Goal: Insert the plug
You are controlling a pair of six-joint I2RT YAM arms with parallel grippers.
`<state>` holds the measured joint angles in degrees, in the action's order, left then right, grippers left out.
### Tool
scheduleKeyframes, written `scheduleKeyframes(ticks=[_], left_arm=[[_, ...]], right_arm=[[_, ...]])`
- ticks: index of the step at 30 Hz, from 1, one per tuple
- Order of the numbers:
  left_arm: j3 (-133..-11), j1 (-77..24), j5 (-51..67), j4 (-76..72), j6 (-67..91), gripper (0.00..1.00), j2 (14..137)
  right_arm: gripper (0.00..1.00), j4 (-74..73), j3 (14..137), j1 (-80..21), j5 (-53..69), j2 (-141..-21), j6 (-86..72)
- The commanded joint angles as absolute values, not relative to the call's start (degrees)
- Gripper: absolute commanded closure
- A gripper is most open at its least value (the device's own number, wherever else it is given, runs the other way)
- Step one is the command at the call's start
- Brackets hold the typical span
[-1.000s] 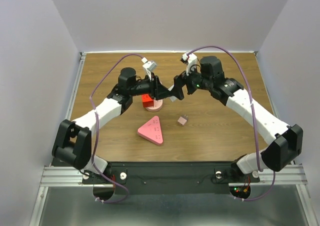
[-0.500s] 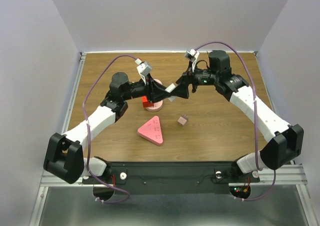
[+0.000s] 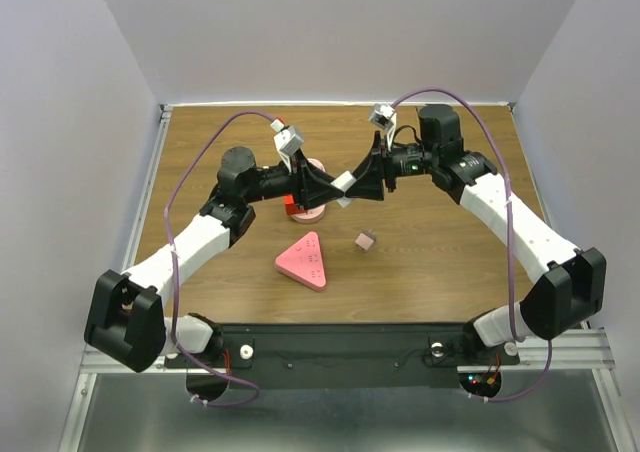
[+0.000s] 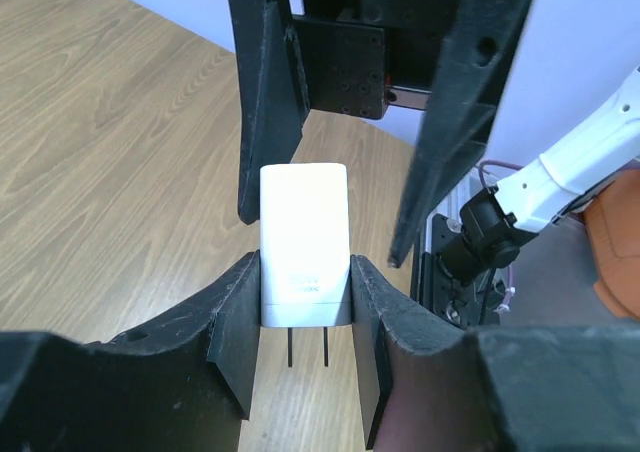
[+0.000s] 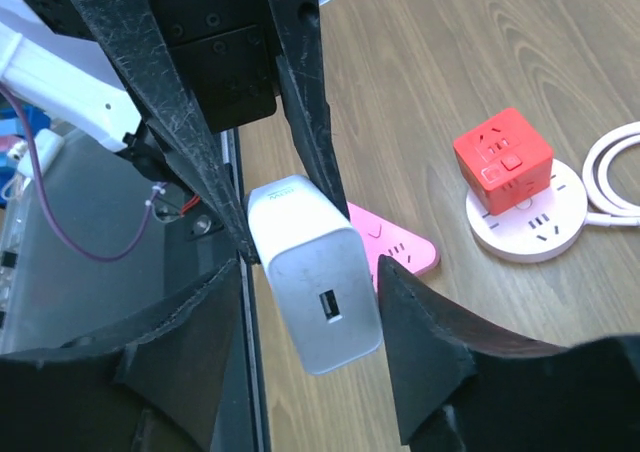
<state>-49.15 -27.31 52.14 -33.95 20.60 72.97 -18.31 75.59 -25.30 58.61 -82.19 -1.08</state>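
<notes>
The plug (image 3: 343, 184) is a white charger block, held in the air above the table between the two arms. My left gripper (image 4: 303, 274) is shut on its pronged end, and the two prongs point back toward the wrist. My right gripper (image 5: 310, 272) faces it from the other side with a jaw on each flank of the USB end of the plug (image 5: 315, 272). A narrow gap shows beside the block there. Below lie a pink triangular power strip (image 3: 305, 261) and a red cube socket (image 3: 291, 204) on a white round base (image 3: 314, 211).
A small brownish-pink adapter (image 3: 366, 240) lies on the wood right of the pink strip. A white cable (image 5: 610, 172) coils by the round base. The table's metal rail runs along the near edge, and grey walls close the other sides.
My right gripper's jaws have narrowed around the free end of the plug. Both arms shifted a little, the left one stretching out. The left grip on the plug is unchanged.
</notes>
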Motion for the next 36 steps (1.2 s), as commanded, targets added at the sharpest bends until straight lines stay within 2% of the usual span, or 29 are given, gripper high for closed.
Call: scheduleKeyframes(ticks=[1, 3, 6, 7, 8, 10, 11, 13, 14, 16, 17, 18, 20, 26, 33, 36], left_arm=[[-49.4, -27.6, 52.0, -39.6, 20.5, 1.00, 70.7], [-49.6, -27.6, 51.9, -39.6, 20.5, 1.00, 70.8], [-49.8, -27.7, 51.6, -39.6, 20.8, 1.00, 71.1], [-49.8, -27.7, 51.5, -39.6, 20.9, 1.00, 71.4], [-49.8, -27.7, 51.2, -39.6, 21.3, 1.00, 71.5], [-49.9, -27.7, 50.2, -39.6, 21.8, 0.99, 71.7], [-49.9, -27.6, 49.5, -38.8, 21.9, 0.82, 71.9], [-50.0, -27.6, 47.5, -38.1, 21.7, 0.66, 72.1], [-50.1, -27.6, 46.4, -36.4, 21.3, 0.50, 72.0], [-50.4, -27.6, 43.3, -33.5, 20.7, 0.38, 72.1], [-50.7, -27.6, 42.2, -32.2, 19.8, 0.13, 71.9], [-50.8, -27.6, 41.2, -31.1, 19.3, 0.09, 72.0], [-51.2, -27.6, 38.4, -27.7, 18.2, 0.04, 71.7], [-51.5, -27.6, 31.6, -21.4, 16.3, 0.01, 70.5], [-48.5, -27.6, 16.2, -14.2, 15.3, 0.01, 66.6], [-49.8, -27.6, 5.1, -9.0, 17.8, 0.01, 68.1]], right_arm=[[0.43, -15.8, 75.3, -25.7, 63.3, -80.9, -0.6], [0.49, -15.8, 75.4, -25.7, 63.7, -80.8, -0.6], [0.67, -16.0, 75.1, -25.7, 64.2, -80.6, -0.6], [0.89, -15.9, 74.6, -25.6, 63.8, -80.3, -0.6], [0.98, -15.9, 74.4, -25.6, 63.5, -80.2, 1.0], [1.00, -15.8, 73.7, -25.6, 62.5, -79.8, 1.1], [1.00, -15.9, 73.0, -25.7, 62.3, -79.4, 1.4], [1.00, -15.9, 72.4, -25.6, 61.6, -78.8, 1.7], [1.00, -15.9, 71.9, -25.6, 61.4, -78.3, 1.8], [1.00, -15.9, 71.5, -25.7, 59.5, -77.7, 1.8], [1.00, -16.0, 71.0, -25.6, 58.8, -77.1, 1.8], [1.00, -16.0, 70.8, -25.6, 58.0, -76.8, 1.8], [1.00, -16.0, 70.5, -25.5, 56.5, -76.4, 1.9], [1.00, -15.9, 69.5, -25.5, 50.6, -76.8, 0.8], [0.99, -15.9, 69.0, -25.5, 44.5, -79.0, 1.2], [1.00, -15.9, 69.3, -25.4, 42.1, -80.9, 1.4]])
